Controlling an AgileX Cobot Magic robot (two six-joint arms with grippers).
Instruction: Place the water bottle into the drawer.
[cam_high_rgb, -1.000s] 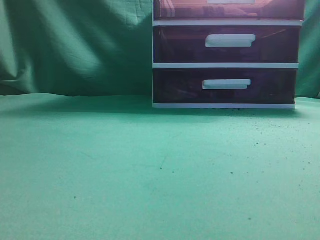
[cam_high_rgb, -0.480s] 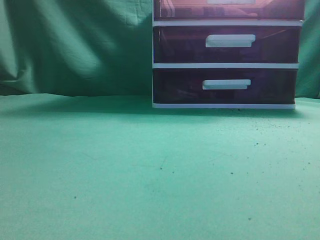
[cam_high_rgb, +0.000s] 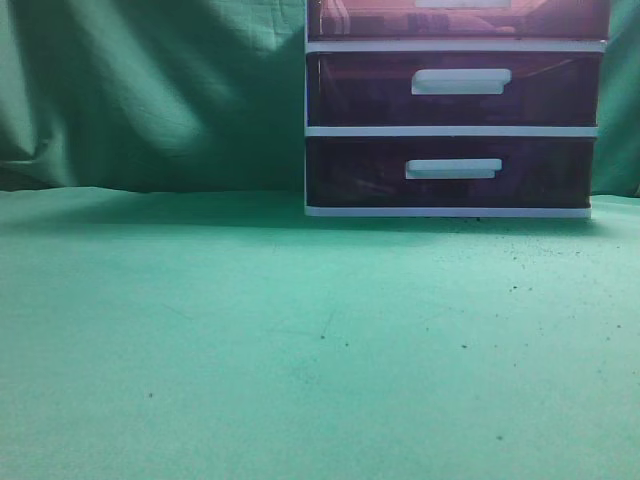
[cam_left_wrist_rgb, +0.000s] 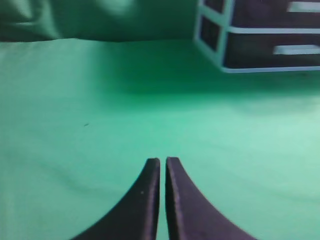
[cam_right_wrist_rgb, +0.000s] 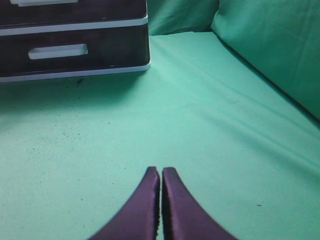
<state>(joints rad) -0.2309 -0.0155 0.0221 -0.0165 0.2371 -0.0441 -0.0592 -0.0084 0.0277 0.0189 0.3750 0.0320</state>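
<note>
The drawer (cam_high_rgb: 380, 18) is the reddish-pink top one of the white-framed cabinet (cam_high_rgb: 450, 131); only its lower part shows at the top edge of the exterior view, and it looks pushed in. The water bottle is in no view. My left gripper (cam_left_wrist_rgb: 163, 161) is shut and empty, low over the green cloth, with the cabinet (cam_left_wrist_rgb: 215, 50) far ahead to its right. My right gripper (cam_right_wrist_rgb: 161, 170) is shut and empty over the cloth, with the cabinet (cam_right_wrist_rgb: 145, 65) ahead to its left. Neither gripper shows in the exterior view.
Two darker purple drawers with white handles (cam_high_rgb: 460, 82) (cam_high_rgb: 452, 169) sit below the top one. Green cloth (cam_high_rgb: 250, 330) covers the table and hangs as a backdrop (cam_high_rgb: 150, 90). A raised cloth fold (cam_right_wrist_rgb: 270, 45) stands at the right of the right wrist view.
</note>
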